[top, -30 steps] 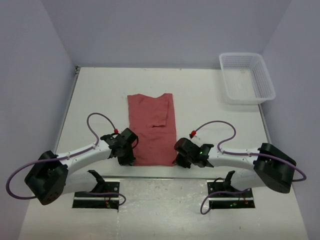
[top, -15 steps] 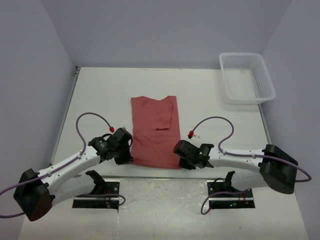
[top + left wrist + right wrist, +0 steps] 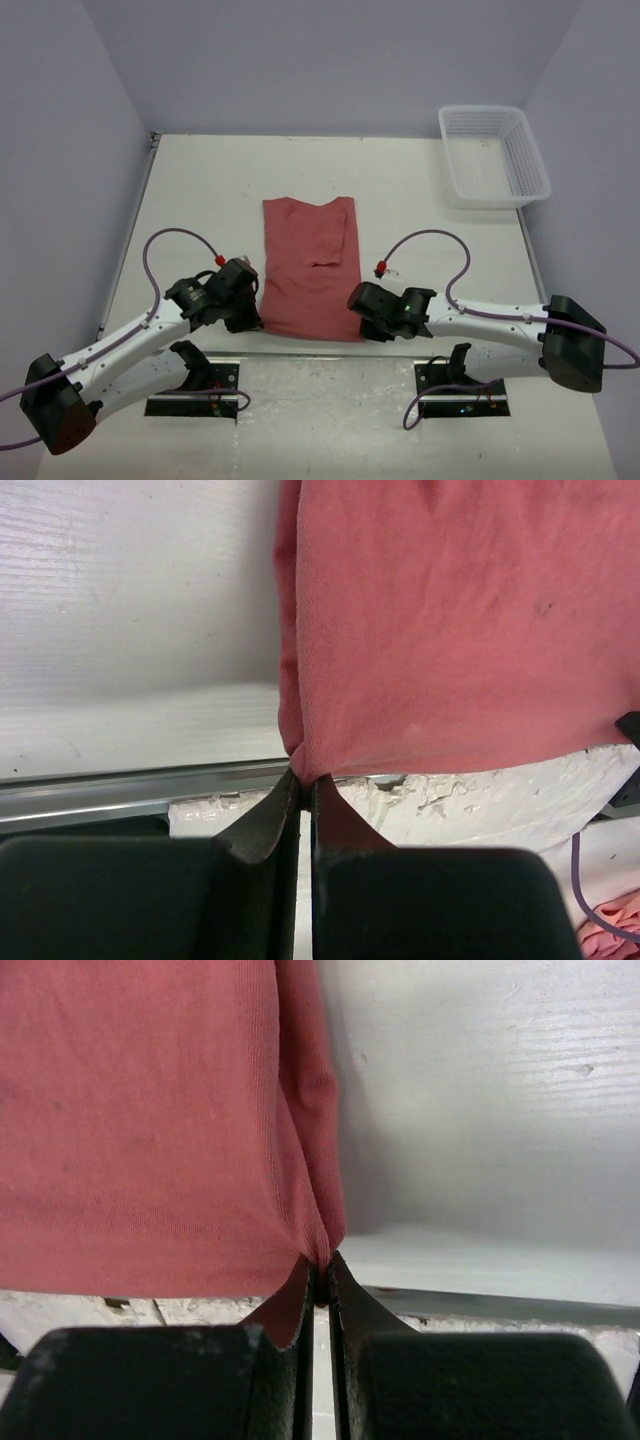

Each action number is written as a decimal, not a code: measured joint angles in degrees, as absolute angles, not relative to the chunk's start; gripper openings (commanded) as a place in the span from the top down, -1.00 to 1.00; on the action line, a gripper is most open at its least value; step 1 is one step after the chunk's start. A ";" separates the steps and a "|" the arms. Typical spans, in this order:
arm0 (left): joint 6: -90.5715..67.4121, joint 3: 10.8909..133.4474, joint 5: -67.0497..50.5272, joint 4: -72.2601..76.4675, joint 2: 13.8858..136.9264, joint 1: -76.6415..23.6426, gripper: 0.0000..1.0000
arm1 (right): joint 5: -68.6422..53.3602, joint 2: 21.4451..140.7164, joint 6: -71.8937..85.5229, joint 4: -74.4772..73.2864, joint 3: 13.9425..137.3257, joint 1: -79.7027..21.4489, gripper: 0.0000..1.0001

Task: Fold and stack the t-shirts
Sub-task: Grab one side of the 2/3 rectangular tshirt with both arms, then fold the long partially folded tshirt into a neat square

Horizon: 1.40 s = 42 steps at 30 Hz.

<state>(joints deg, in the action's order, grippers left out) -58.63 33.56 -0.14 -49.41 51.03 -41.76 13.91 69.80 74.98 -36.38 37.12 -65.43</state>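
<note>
White table [image 3: 200, 200]: brick-red t-shirt [image 3: 308, 265] lies folded lengthwise. Left gripper [image 3: 306, 785] is clamped on its near left corner; right gripper [image 3: 322, 1272] on the near right corner.

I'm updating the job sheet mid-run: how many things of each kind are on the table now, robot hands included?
Red t-shirt: 1
White mesh basket: 1
Robot hands: 2, the left hand and the right hand, each shut on a near corner of the t-shirt
Total: 4
</note>
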 measured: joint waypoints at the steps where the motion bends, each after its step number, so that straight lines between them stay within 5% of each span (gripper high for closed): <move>1: -58.48 33.67 -0.27 -49.54 50.81 -41.78 1.00 | 13.98 69.65 74.96 -37.19 37.60 -65.60 1.00; 14: -55.90 47.90 4.10 -55.61 54.22 -41.76 1.00 | 18.48 75.46 66.02 -51.77 59.11 -62.98 1.00; 27: -45.69 72.38 9.47 -51.90 77.41 -33.69 1.00 | 17.98 87.79 45.19 -53.52 77.21 -44.49 1.00; 42: -37.82 77.69 7.73 -38.98 101.54 -21.43 1.00 | 5.96 117.05 28.93 -53.06 106.67 -32.69 1.00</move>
<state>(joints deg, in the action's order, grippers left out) -37.82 77.69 7.73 -38.98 101.54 -21.43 5.96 117.05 28.93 -53.06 106.67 -32.69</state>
